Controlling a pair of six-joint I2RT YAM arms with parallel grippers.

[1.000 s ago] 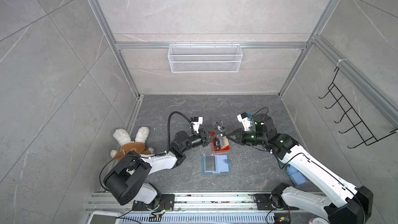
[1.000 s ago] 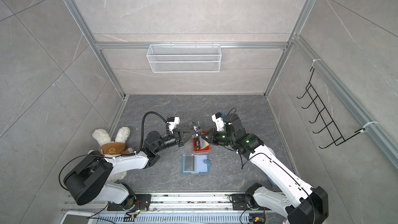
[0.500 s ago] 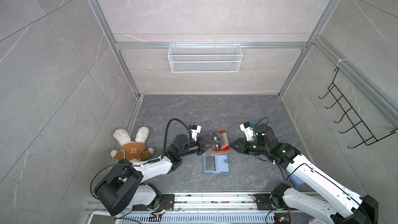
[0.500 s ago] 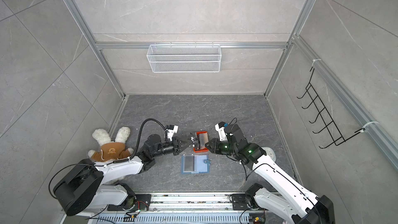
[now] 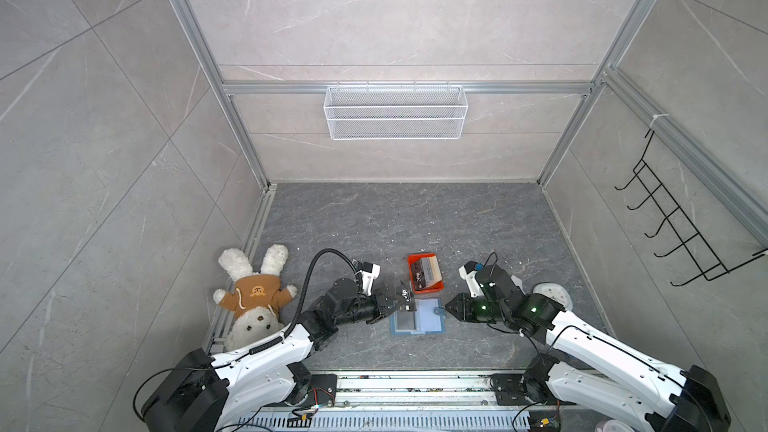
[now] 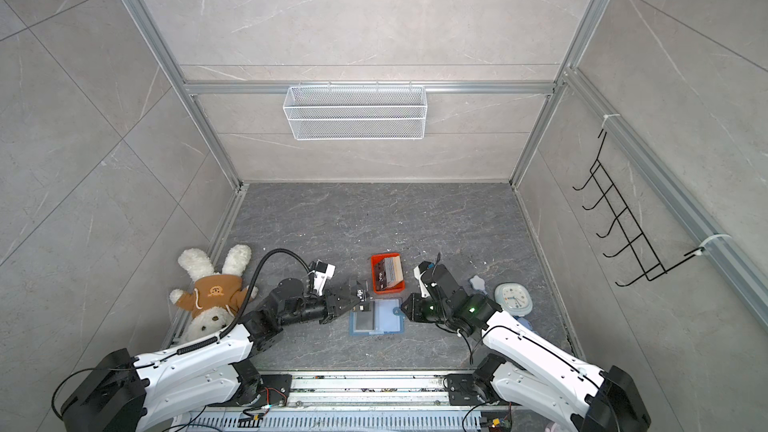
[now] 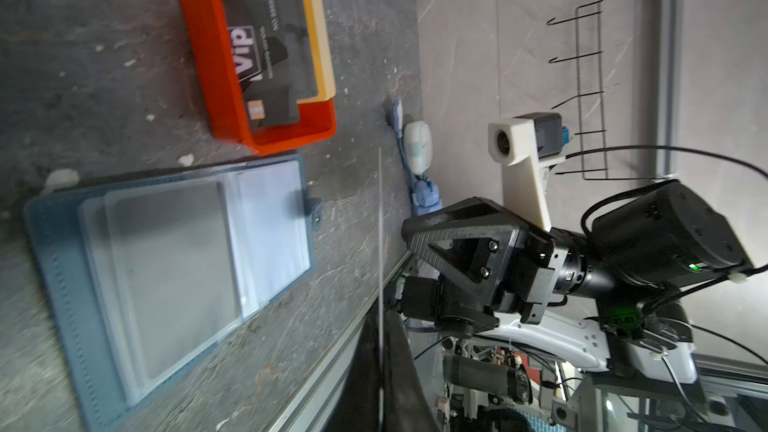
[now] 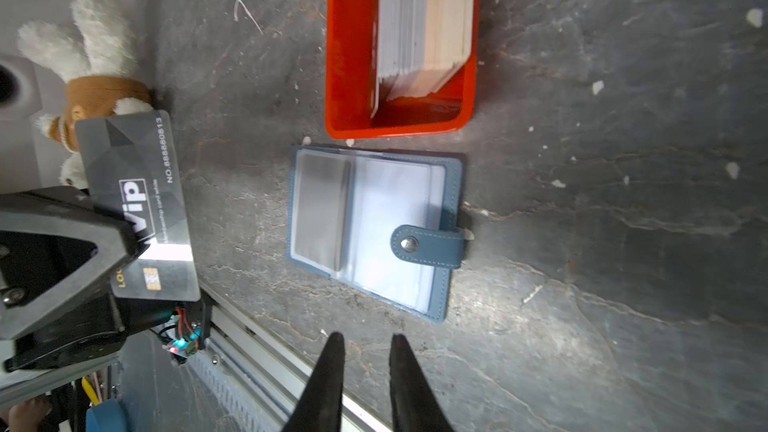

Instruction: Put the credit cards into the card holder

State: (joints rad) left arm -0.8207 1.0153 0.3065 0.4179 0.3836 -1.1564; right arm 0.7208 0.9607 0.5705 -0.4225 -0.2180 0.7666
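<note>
The left claw (image 8: pixel 133 243) is shut tight on one dark credit card (image 8: pixel 137 176) (the one that says VIP in white). It pinches the card by one long edge. That way most of the card sticks out past the tips and is free to slide into a pocket. The card is up in the air, not lying flat.

The blue card holder (image 8: pixel 374 226) lies open on the grey floor just in front of this claw's tips. Its clear pockets face up so a card can go in. The card looks close to the holder's near side, but it is not in a pocket yet.

The right claw (image 8: pixel 368 340) is on the far side of the holder, facing the left claw. Its two fingers stand a little apart and nothing is between them. Its tips are near the holder's snap tab (image 8: pixel 428 245). It is likely waiting there to hold the holder flat while the card goes in.

The rest of the credit cards (image 8: pixel 424 14) lean in a stack inside a small orange tray (image 8: pixel 349 56). The tray sits right next to the holder, close to both claws, so the next card is easy to reach. A plush bunny (image 5: pixel 253 288) lies well behind the left claw, out of the way.
</note>
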